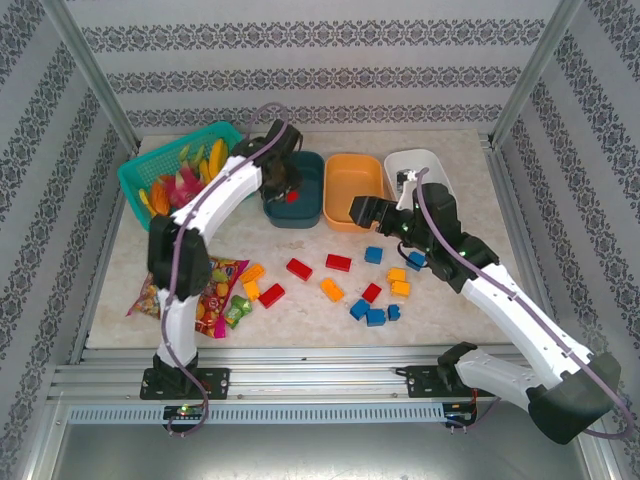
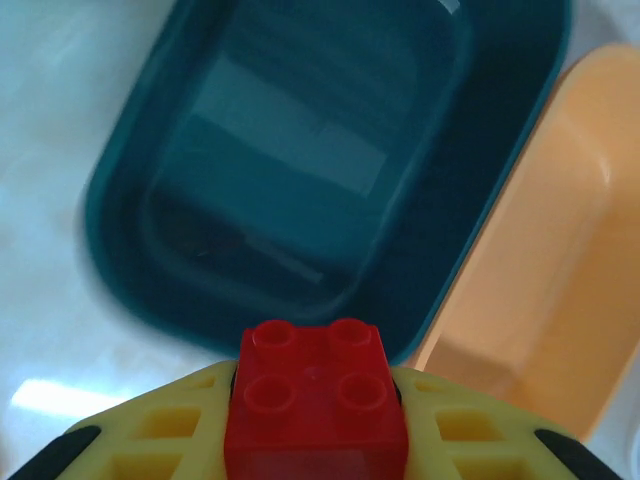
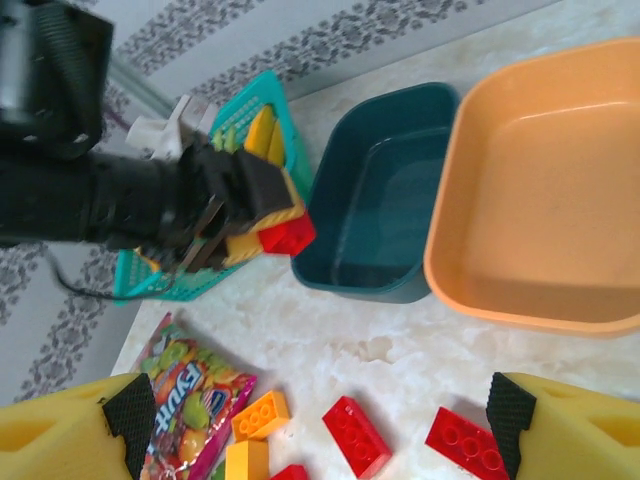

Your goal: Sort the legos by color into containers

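Fruit fills a turquoise mesh basket at the far left of the tabletop; nearer the arms on that side lies a colourful candy bag, with two orange legos just beside its right edge; the left gripper hangs over the dark teal tub, its jaws clenched on a red brick; from the left wrist that brick sits studs-up between the yellow fingers, with the teal tub's near rim below it; the right wrist view shows the same brick held clear of the tabletop, at the tub's left end; just right of the teal tub stands the orange tub, and right of that the white tub, the three in a row along the far side; in front of them the loose legos lie scattered on the tabletop, red ones toward the left, blue and orange mixed toward the right; the right gripper hovers by the near edge of the orange tub, its jaws released and spread wide; a blue brick lies close under its wrist.
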